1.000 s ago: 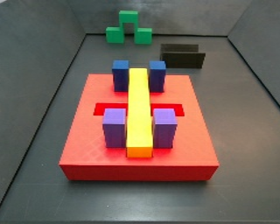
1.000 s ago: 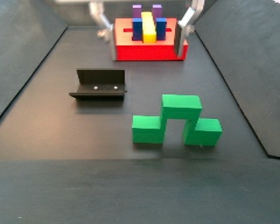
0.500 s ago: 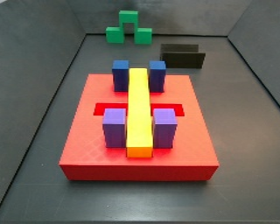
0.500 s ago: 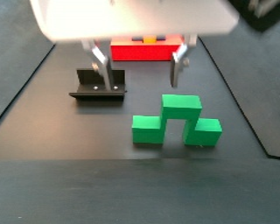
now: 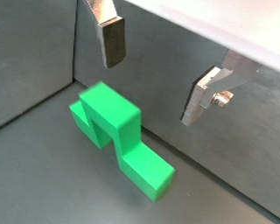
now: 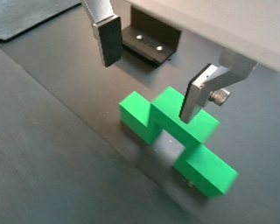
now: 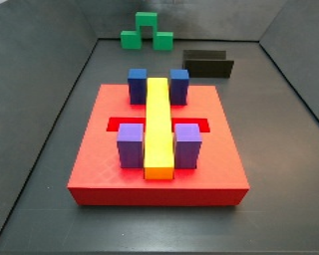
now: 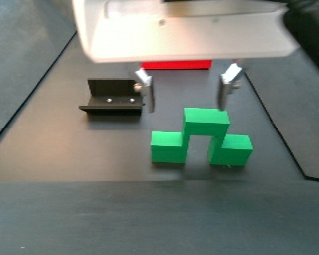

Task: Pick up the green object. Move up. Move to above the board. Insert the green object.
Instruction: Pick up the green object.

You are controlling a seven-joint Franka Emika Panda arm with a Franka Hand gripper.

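The gripper (image 8: 186,90) hangs well above the green object (image 8: 199,138), its two silver fingers (image 6: 108,39) spread wide and holding nothing. The green object sits on the dark floor, and in both wrist views (image 5: 116,133) it lies under the gap between the fingers, not touching them. The fixture (image 8: 113,97) stands to its left. The big pale arm body hides most of the board (image 8: 175,65); only a red strip peeks out. In a side view the whole board (image 7: 96,159) shows, with its yellow bar (image 7: 159,127), but the arm is out of view there.
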